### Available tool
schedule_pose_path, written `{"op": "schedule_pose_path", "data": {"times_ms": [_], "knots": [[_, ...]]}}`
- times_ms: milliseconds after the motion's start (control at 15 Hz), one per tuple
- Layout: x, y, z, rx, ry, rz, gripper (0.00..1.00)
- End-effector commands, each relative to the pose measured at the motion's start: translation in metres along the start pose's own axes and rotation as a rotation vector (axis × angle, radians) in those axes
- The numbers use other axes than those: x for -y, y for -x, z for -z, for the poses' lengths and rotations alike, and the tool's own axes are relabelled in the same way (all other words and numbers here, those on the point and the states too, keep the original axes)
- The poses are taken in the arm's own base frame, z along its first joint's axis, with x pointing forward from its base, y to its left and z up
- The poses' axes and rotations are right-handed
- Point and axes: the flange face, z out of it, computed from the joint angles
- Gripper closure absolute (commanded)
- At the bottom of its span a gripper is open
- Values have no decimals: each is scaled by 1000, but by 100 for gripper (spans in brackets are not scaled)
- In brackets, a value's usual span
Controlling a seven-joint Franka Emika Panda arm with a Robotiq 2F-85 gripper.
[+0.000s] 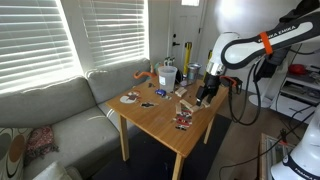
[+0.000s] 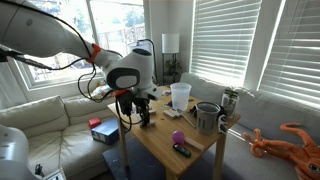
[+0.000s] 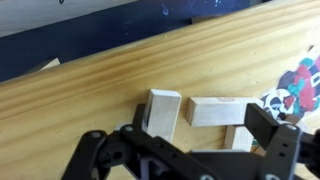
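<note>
Pale rectangular wooden block (image 3: pixel 163 112) lies on the light wooden bench (image 3: pixel 80 90), with a second pale wooden block (image 3: pixel 213 110) just beside it. Likely light, rigid and not fragile. Faces look smooth, so pinch across the flat opposite sides. End effector (image 3: pixel 185 152) hovers above, fingers spread wide, holding nothing.

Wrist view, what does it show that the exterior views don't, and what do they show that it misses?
Only the wrist view: two pale wood blocks lying side by side, close up. A third is partly hidden behind the open jaws above them.
Only the exterior views: the arm, the sofa, the blinds, a grey mug and an orange octopus toy.
Both: the wooden table.
</note>
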Motion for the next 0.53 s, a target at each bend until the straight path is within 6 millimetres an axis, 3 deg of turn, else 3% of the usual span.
{"op": "schedule_pose_path", "data": {"times_ms": [0, 467], "knots": [[7, -5, 0, -1, -14, -5, 0], [-3, -6, -1, -7, -2, -32, 0]]}}
